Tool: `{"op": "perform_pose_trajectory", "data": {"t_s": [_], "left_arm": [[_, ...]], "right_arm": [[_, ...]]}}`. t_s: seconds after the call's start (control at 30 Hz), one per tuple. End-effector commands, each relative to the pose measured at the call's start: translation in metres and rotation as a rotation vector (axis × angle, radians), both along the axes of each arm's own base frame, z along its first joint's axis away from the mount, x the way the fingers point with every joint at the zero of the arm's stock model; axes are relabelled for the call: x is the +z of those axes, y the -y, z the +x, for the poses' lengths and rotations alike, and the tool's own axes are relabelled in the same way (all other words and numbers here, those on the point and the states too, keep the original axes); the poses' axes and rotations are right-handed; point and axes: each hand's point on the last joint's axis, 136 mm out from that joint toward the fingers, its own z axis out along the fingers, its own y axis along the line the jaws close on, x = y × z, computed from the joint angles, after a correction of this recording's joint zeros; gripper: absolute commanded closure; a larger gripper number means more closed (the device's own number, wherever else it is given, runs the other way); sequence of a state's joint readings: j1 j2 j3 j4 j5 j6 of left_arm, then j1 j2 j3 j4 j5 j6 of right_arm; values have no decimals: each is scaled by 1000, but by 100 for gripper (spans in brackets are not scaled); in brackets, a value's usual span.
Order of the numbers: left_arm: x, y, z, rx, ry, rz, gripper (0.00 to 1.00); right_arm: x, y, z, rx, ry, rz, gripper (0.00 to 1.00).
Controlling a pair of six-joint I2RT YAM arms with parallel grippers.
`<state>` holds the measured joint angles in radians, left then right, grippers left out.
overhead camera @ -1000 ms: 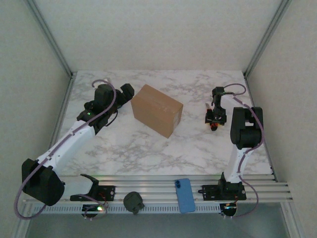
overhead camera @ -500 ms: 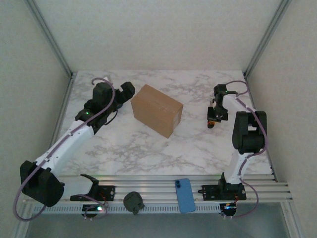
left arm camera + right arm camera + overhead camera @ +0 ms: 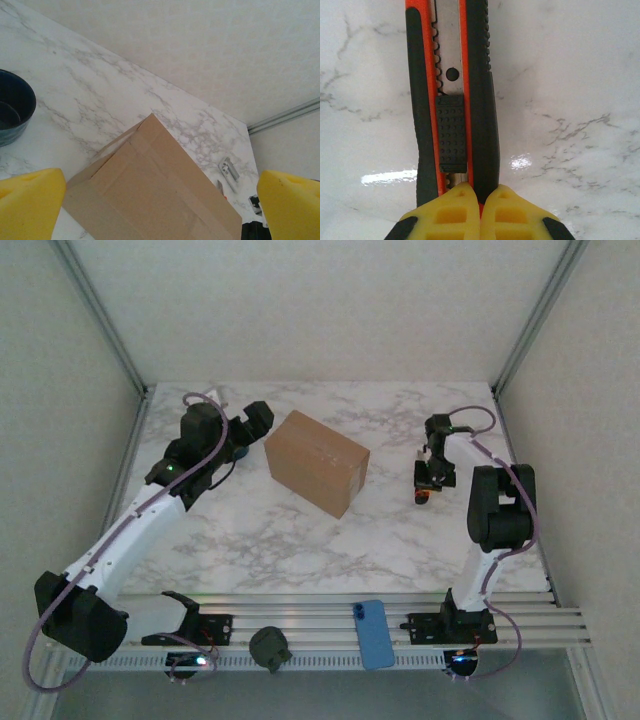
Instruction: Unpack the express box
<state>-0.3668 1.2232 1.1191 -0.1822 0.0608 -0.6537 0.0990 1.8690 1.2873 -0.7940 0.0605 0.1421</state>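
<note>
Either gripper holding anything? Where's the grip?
Right gripper is shut but not holding the utility knife, its fingertips over the end just past the slider. Left gripper is open, holding nothing.

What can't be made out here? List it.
Knife: right wrist view, far end cut off by the top edge, near end hidden by the right fingers.
Box: left wrist view, contents hidden by its taped flaps.
Mug: left wrist view, cut off by the left edge.

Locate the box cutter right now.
The box cutter is at the table's right side, right of the cardboard box in the top view, its end under the shut right gripper.
</note>
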Motion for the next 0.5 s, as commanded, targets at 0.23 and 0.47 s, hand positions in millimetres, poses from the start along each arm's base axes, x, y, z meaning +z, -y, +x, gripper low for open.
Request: {"op": "perform_pose_trajectory", "data": {"t_s": [0.23,0.47], "left_arm": [[7,20,-9,-104,-9,13,2],[9,66,-18,-297,-1,1,2]], "right_arm": [[-2,-10,-5,31,21,3,100],[43,-23,1,53,166,89,100]]}}
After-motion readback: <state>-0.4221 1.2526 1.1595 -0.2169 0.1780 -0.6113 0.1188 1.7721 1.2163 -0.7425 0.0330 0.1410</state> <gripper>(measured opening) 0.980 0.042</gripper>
